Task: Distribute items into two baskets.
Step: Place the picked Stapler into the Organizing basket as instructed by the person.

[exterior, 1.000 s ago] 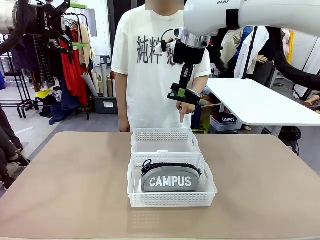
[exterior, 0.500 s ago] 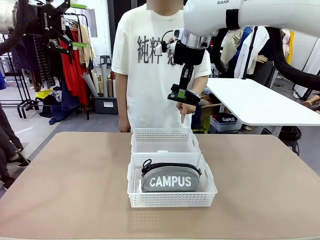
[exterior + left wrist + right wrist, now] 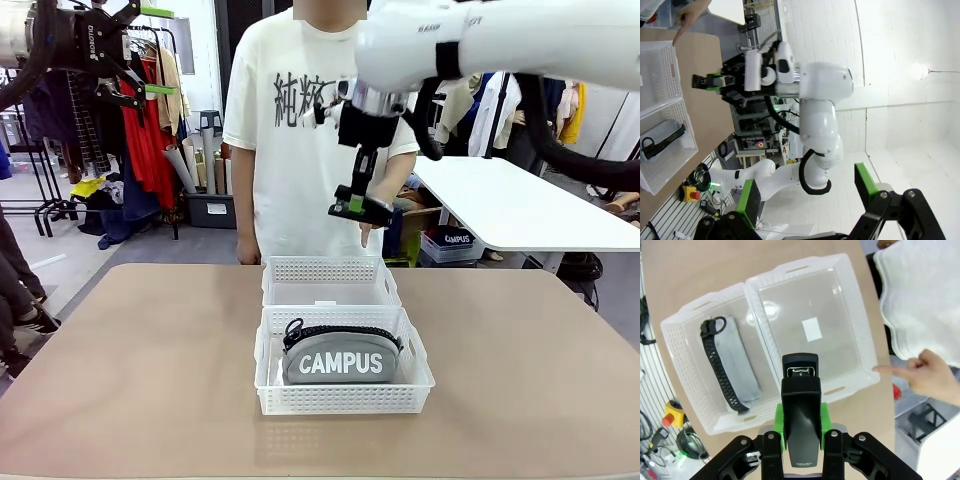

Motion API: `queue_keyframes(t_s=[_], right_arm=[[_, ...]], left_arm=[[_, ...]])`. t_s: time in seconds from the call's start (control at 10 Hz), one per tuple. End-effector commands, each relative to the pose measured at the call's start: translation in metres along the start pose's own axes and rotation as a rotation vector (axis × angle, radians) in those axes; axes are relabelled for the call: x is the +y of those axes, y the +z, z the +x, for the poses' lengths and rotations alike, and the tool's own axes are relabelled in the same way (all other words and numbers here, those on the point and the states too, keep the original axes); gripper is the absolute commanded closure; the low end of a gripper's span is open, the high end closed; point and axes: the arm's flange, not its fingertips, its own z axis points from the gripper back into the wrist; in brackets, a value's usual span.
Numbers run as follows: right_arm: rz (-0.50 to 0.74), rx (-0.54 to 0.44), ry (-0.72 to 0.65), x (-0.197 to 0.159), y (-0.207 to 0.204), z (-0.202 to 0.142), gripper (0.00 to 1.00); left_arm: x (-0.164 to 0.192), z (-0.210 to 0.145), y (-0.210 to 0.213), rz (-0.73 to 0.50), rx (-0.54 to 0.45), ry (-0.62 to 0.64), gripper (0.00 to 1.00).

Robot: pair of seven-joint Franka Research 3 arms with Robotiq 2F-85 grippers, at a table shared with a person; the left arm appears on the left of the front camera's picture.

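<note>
Front view: 2 white baskets sit end to end in the middle of the bench [image 3: 120, 370], touching. The near basket [image 3: 343, 398] holds 1 grey pouch [image 3: 340, 360] with white CAMPUS lettering and a black zipper along its top. The far basket [image 3: 330, 272] has a bare floor with 1 small white label. The right tool [image 3: 361, 207] hangs high above the far basket, in front of the person's shirt [image 3: 290, 130], its fingers clamped on 1 black stapler [image 3: 363, 210] held roughly level. Just behind it, 1 hand [image 3: 372, 215] of the person points a finger down toward the far basket's right corner. The left tool [image 3: 150, 52] is raised at the upper left, well apart from the baskets, with its 2 green-padded fingers spread wide and nothing between them.

Left wrist view: the left tool's 2 fingers [image 3: 867, 182] stand wide apart at the bottom. Far off are the 2 baskets, the pouch [image 3: 662, 135] in one, the right tool [image 3: 705, 81] gripping the stapler, and the pointing hand [image 3: 690, 12].

Right wrist view: the stapler [image 3: 801, 415] is pinched between the right tool's 2 green pads [image 3: 781, 425], directly above the far basket [image 3: 860, 335]. The pouch [image 3: 735, 365] lies in the near basket [image 3: 685, 340], to the left. The hand [image 3: 930, 375] points at the far basket's rim.
</note>
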Motion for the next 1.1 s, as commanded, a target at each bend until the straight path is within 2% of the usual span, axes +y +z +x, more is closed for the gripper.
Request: queue_keyframes(t_s=[0.0, 0.3, 0.7, 0.9, 1.0], right_arm=[[-0.029, 0.005, 0.1, -0.006, -0.021, 0.012, 1.0], [0.017, 0.011, 0.162, -0.003, -0.081, 0.026, 1.0], [0.029, -0.004, 0.199, -0.003, -0.121, 0.037, 1.0], [0.01, 0.012, 0.319, -0.009, -0.145, 0.04, 1.0], [0.006, 0.03, 0.333, -0.014, -0.156, 0.042, 1.0]], left_arm=[[-0.003, -0.002, 0.001, -0.009, 0.002, 0.005, 0.0], [-0.003, -0.002, 0.001, -0.009, 0.002, 0.005, 0.0], [-0.003, -0.002, 0.001, -0.009, 0.002, 0.005, 0.0], [-0.003, -0.002, 0.001, -0.009, 0.002, 0.005, 0.0], [-0.003, -0.002, 0.001, -0.009, 0.002, 0.005, 0.0]])
